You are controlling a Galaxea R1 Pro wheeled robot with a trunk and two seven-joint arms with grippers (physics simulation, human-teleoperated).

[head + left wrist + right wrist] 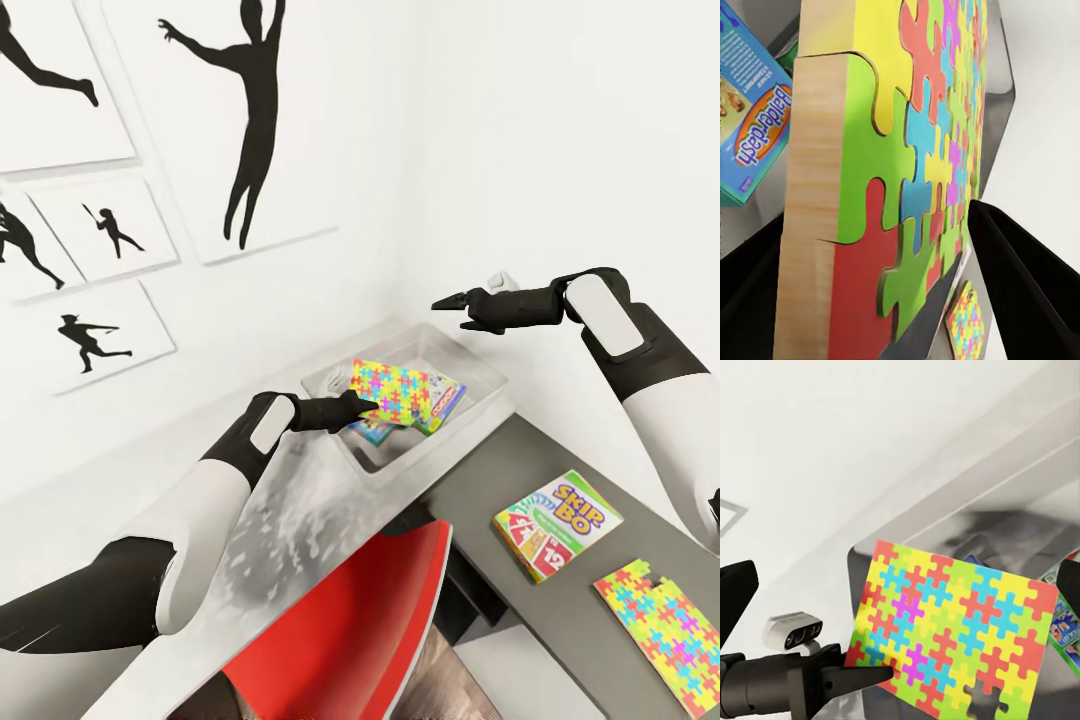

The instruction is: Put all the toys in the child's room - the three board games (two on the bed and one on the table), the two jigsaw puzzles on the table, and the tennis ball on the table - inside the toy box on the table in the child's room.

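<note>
Red chair (350, 630) nearest; at twelve o'clock, left hand (372, 405) grips a jigsaw puzzle (395, 390) over the toy box (480, 365): lower flat before releasing; right hand (450, 300) empty, parted.

Held puzzle (397, 389) over toy box (478, 362); games (444, 402) inside.
</note>
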